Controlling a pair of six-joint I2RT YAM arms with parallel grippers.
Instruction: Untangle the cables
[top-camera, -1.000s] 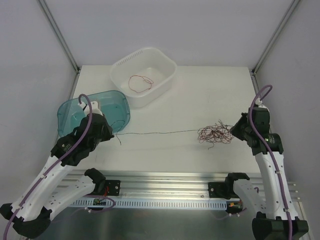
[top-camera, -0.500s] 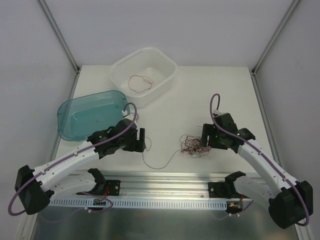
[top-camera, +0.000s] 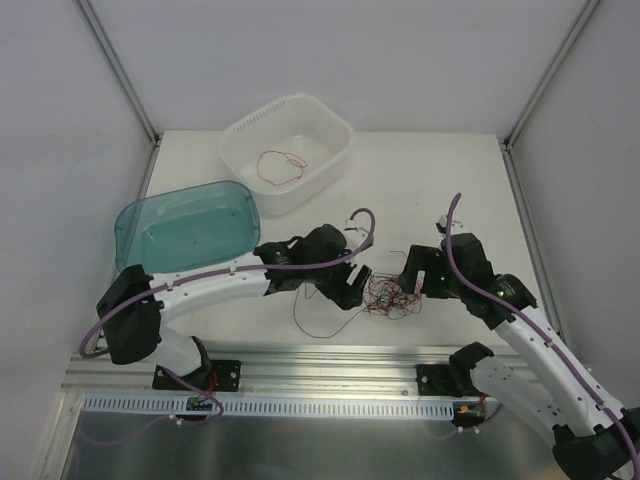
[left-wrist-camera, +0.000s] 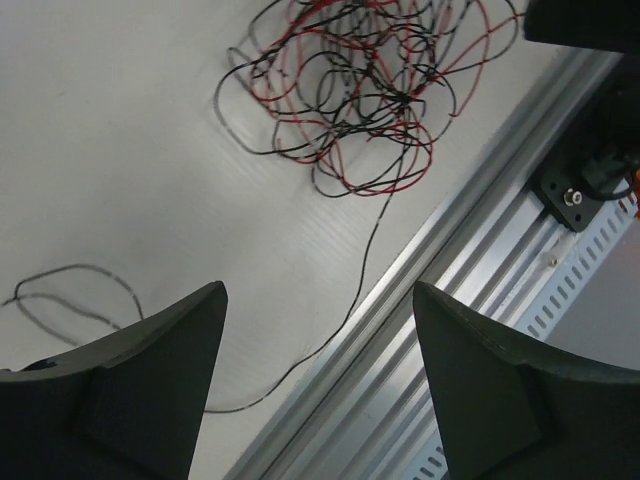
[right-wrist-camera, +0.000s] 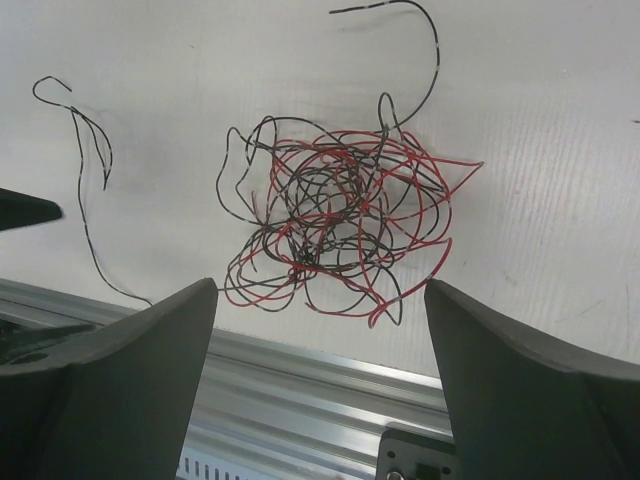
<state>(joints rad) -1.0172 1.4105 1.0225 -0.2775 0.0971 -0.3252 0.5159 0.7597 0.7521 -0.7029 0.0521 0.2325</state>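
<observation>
The cables are a small clump (top-camera: 390, 297) of thin red and black wires lying on the white table near its front edge. It shows in the left wrist view (left-wrist-camera: 360, 100) and the right wrist view (right-wrist-camera: 335, 225). One black strand (top-camera: 312, 325) trails left from the clump (left-wrist-camera: 362, 270) and ends in a loose loop (right-wrist-camera: 92, 160). My left gripper (top-camera: 350, 287) hovers just left of the clump, open and empty (left-wrist-camera: 318, 290). My right gripper (top-camera: 412, 277) hovers just right of it, also open and empty (right-wrist-camera: 320, 285).
A white basket (top-camera: 335, 165) at the back holds one red wire loop (top-camera: 280, 165). A teal translucent bin (top-camera: 135, 225) stands at the left. The aluminium rail (top-camera: 330, 360) runs along the front edge, close below the clump.
Both grippers have opened and let go of the cables. The left arm swung right to the clump and the right arm came inward. The stretched black strand has gone slack.
</observation>
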